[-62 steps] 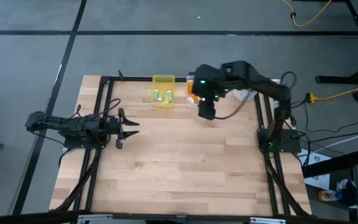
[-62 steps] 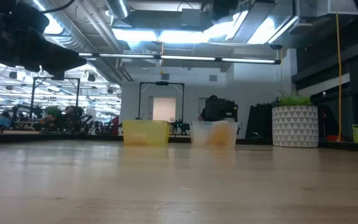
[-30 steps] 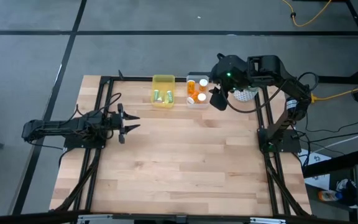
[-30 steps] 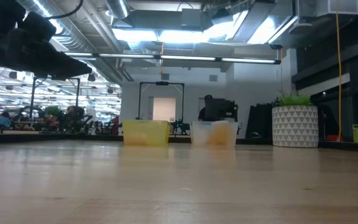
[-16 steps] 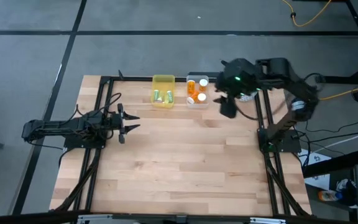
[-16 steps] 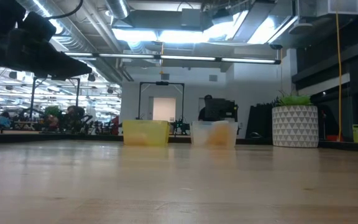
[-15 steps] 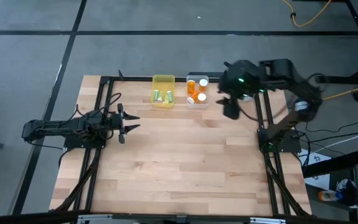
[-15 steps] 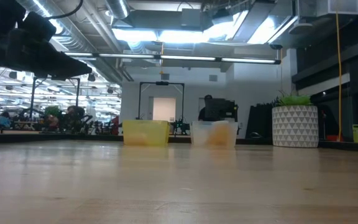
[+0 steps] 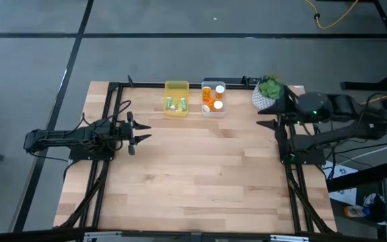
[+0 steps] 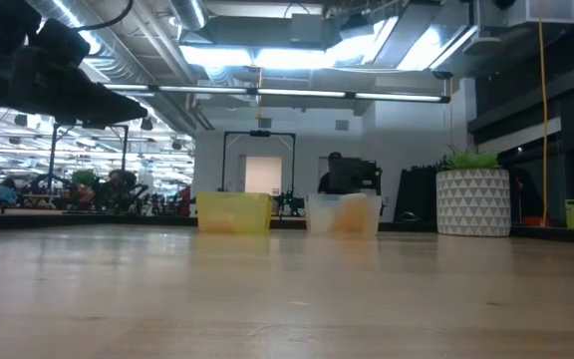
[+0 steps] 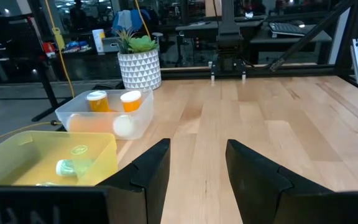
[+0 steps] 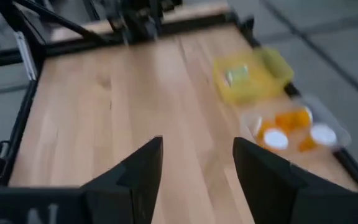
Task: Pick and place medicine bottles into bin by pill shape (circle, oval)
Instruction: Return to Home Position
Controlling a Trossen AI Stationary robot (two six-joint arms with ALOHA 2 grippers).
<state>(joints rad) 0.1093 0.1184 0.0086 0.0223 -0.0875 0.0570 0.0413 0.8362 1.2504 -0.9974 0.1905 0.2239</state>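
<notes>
Orange bottles with white caps [image 9: 213, 97] lie in a clear bin [image 9: 213, 107] at the table's far edge; they also show in the left wrist view [image 11: 110, 102] and the right wrist view [image 12: 289, 127]. Small yellow-green bottles [image 9: 176, 103] lie in a yellow bin [image 9: 176, 89] beside it. My left gripper [image 9: 140, 134] is open and empty over the table's left side. My right gripper [image 9: 264, 124] is open and empty at the table's right edge, fingers pointing toward the left.
A white-potted green plant [image 9: 268, 92] stands at the far right corner, just beyond my right gripper. Black frame rails [image 9: 113, 128] run along the left and right sides. The bare wooden tabletop [image 9: 200, 175] spreads across the middle and near side.
My right arm has swung away from the clear bin toward the table's right edge and folded back, its gripper empty throughout. The plant it covered now shows. My left arm has shifted slightly toward the far side.
</notes>
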